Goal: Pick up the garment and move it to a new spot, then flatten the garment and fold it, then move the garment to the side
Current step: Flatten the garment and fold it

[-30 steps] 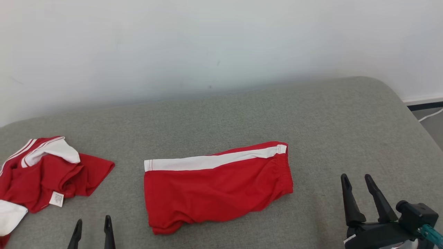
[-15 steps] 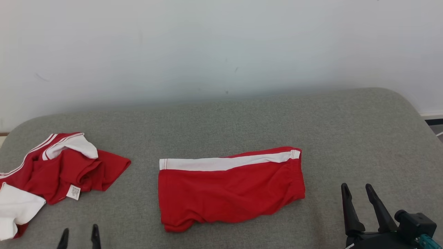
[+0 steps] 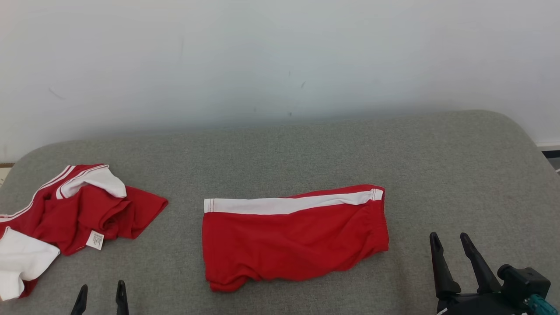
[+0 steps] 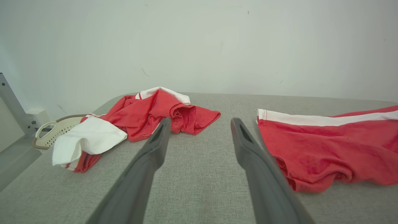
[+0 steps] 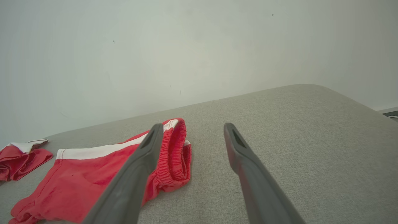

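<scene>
Listing by view.

Head view: red shorts, folded flat with a white stripe along the far edge, lie at the middle of the grey table. A crumpled red shirt lies well left of the shorts. The left pincer sits near-left of the shorts and the right pincer right of them, both with fingers apart and empty.

Left wrist view: the shorts' leg hem lies right of the spread fingers, untouched.

Right wrist view: the shorts' elastic waistband shows past one finger, with no contact evident.

Handling, judged: light, limp, and apt to unfold if lifted by one layer. Pinch all layers at the waistband and hem ends together.
</scene>
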